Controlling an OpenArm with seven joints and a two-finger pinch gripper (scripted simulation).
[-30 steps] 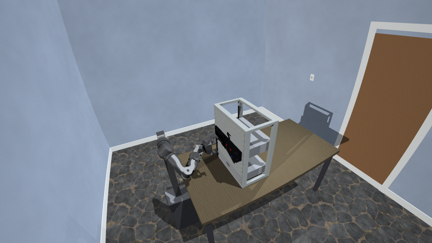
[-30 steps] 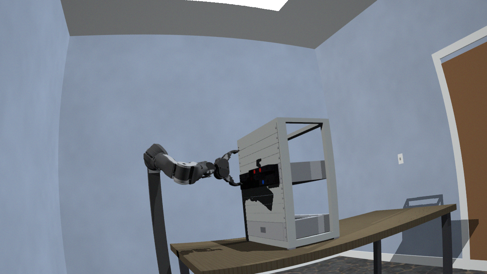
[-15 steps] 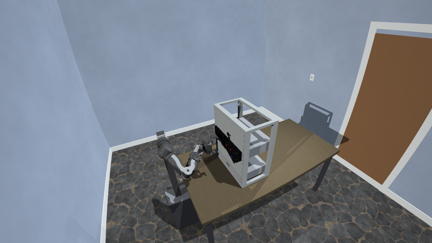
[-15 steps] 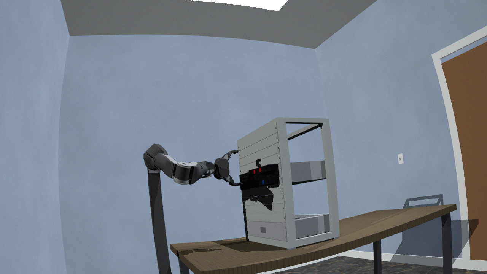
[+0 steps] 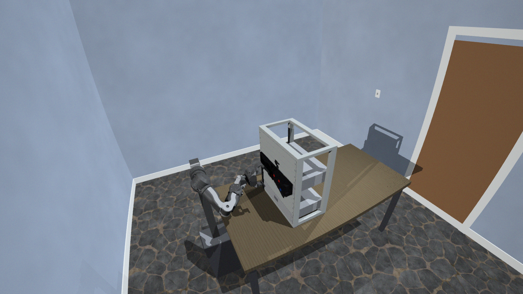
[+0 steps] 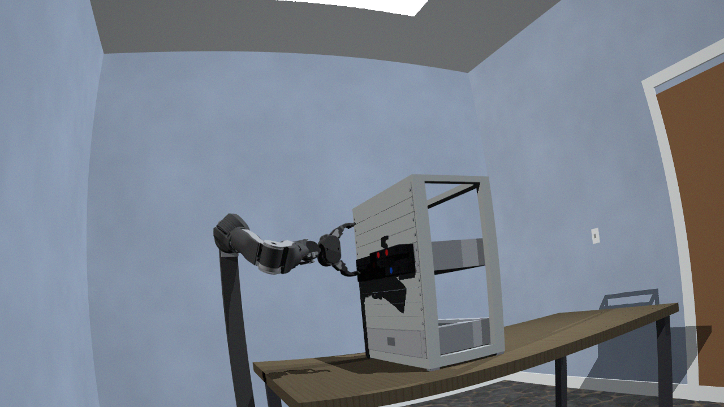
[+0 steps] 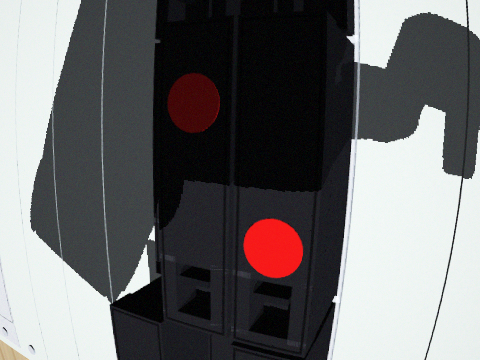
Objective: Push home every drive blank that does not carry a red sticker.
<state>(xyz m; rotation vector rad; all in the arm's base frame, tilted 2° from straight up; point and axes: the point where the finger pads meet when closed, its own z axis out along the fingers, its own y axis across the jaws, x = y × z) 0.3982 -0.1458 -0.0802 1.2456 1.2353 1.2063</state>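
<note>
The rack [image 5: 298, 190] [image 6: 430, 303] stands upright on the table, the black storage chassis [image 5: 287, 185] [image 6: 405, 260] across its front. In the wrist view a bright red sticker [image 7: 273, 248] [image 6: 378, 255] and a shadowed dark red sticker [image 7: 193, 102] sit on neighbouring blanks. Another red sticker [image 6: 386, 251] [image 5: 278, 181] is to the right in the upper row. The blue sticker [image 6: 391, 270] [image 5: 280, 189] is on a lower-row blank [image 7: 136, 332] that stands out. My gripper [image 6: 356, 249] [image 5: 262, 176] is open, fingertips one above the other at the rack's left front; contact cannot be told.
Pale panels [image 6: 384, 223] lie above and below the chassis. The wooden table [image 5: 255, 241] [image 6: 304, 387] carries the rack, and the arm reaches in from its left end. The arm's shadow darkens the chassis and the panels. The fingers are outside the wrist view.
</note>
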